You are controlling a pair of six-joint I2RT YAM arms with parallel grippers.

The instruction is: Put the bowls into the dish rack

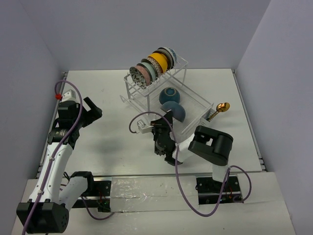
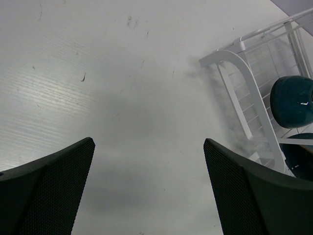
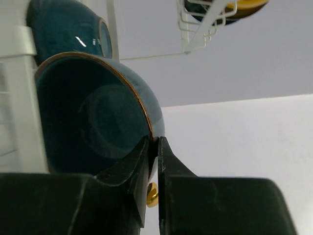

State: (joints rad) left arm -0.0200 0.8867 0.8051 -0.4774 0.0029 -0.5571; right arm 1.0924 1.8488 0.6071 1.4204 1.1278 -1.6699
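Several bowls [image 1: 152, 65] stand on edge in the upper shelf of the dish rack [image 1: 128, 92]. On its lower tray sits one dark blue bowl [image 1: 169, 94], with a second dark blue bowl [image 1: 176, 111] tilted on edge in front of it. My right gripper [image 1: 167, 117] pinches that second bowl's rim; the wrist view shows the bowl [image 3: 93, 122] with its rim between the nearly closed fingers of the right gripper [image 3: 157, 143]. My left gripper [image 1: 93, 110] hangs wide open over bare table at the left, its left gripper [image 2: 149, 147] fingers holding nothing.
A gold spoon [image 1: 222, 106] sticks out at the rack's right side and shows behind the right fingers as a gold spoon [image 3: 152, 195]. The rack's white frame [image 2: 239, 73] and both blue bowls [image 2: 292, 100] lie to the right of my left gripper.
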